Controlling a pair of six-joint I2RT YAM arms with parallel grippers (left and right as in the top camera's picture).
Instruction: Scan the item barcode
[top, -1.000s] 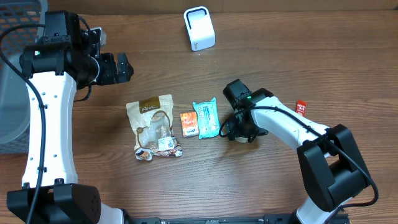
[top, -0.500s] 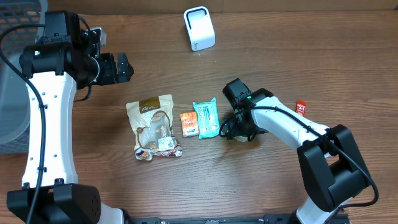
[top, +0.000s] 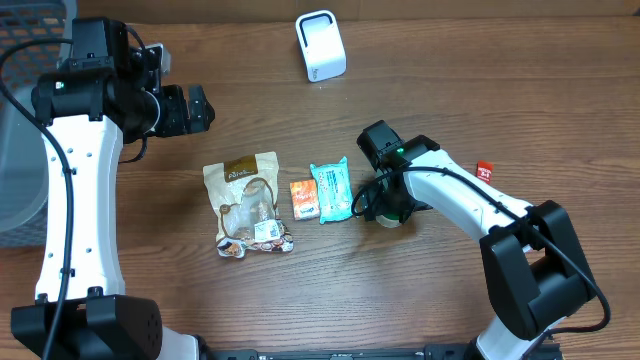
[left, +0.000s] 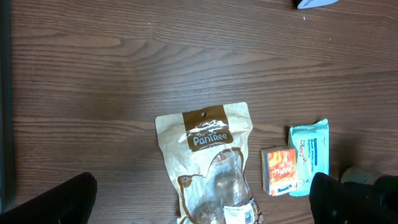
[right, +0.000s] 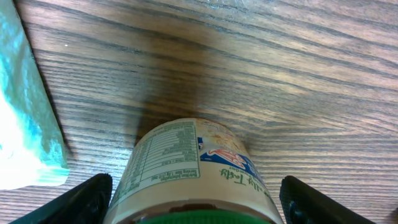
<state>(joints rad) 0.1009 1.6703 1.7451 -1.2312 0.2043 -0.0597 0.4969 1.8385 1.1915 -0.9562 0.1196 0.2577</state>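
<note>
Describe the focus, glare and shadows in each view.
Overhead: even light, all sharp, no harsh glare on the table. Left wrist: brown pouch crisp, gripper fingers dark blurred blobs in the bottom corners. Right wrist: jar fairly sharp, its shadow darkening the wood behind it, teal pack soft at the left edge.

The overhead camera looks straight down from far onto the whole table (top: 500, 60). The left wrist camera looks down from high up; the pouch (left: 208, 162) and teal pack (left: 309, 155) ahead of the left gripper (left: 199, 202) show in both views. The right wrist camera sits very low and close on the jar (right: 193, 162) between the fingers of the right gripper (right: 194, 199), with the same teal pack just beside.
</note>
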